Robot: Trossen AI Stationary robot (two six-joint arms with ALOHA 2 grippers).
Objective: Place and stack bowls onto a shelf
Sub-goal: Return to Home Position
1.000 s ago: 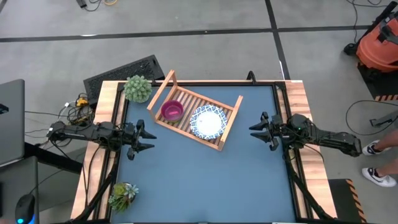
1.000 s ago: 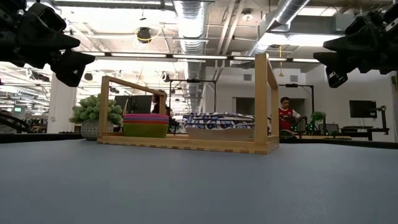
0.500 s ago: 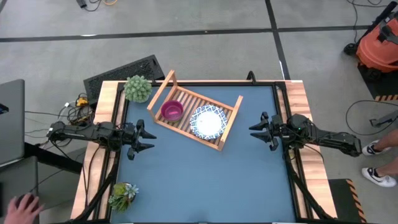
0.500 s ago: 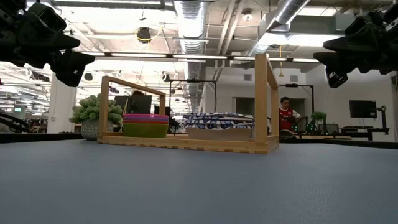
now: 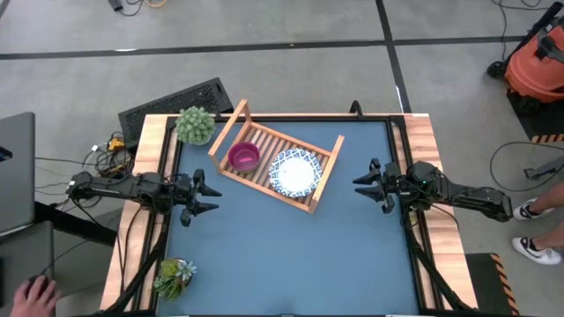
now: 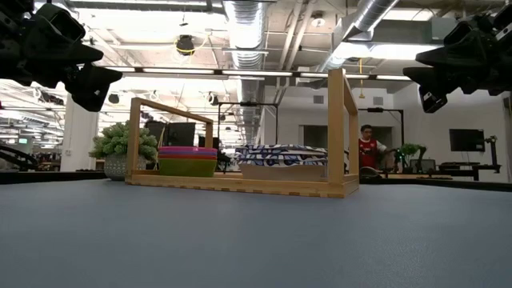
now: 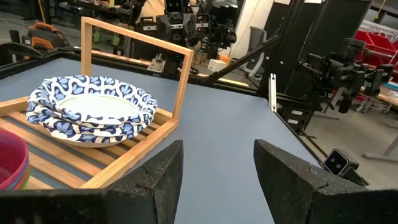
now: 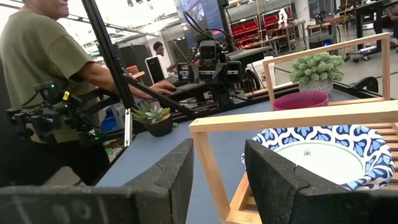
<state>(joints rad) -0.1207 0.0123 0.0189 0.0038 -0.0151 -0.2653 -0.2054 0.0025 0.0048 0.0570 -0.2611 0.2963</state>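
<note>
Grey concrete floor (image 5: 282, 75) spreads around the blue worktop (image 5: 291, 255); an orange vacuum (image 5: 536, 66) stands off to one side. Silver ducts (image 6: 248, 24) and strip lights (image 6: 240, 74) run overhead.

Left gripper (image 7: 217, 155) seen from its wrist cam: two dark fingers (image 7: 155, 183) in the foreground, set apart w/ bare blue table (image 7: 217, 106) showing between them, nothing held. Beyond the fingers, a light wooden slatted shelf (image 7: 124, 163) sits on the table. On its slats are two white bowls (image 7: 90, 109) w/ blue patterned rims, one nested in the other. Beside them is the edge of a magenta bowl (image 7: 9, 160), mostly cut off. The shelf's end rail (image 7: 185, 81) stands upright just past the white bowls. Farther off across the table is the right arm (image 7: 342, 65), w/ cluttered lab equipment behind.
</note>
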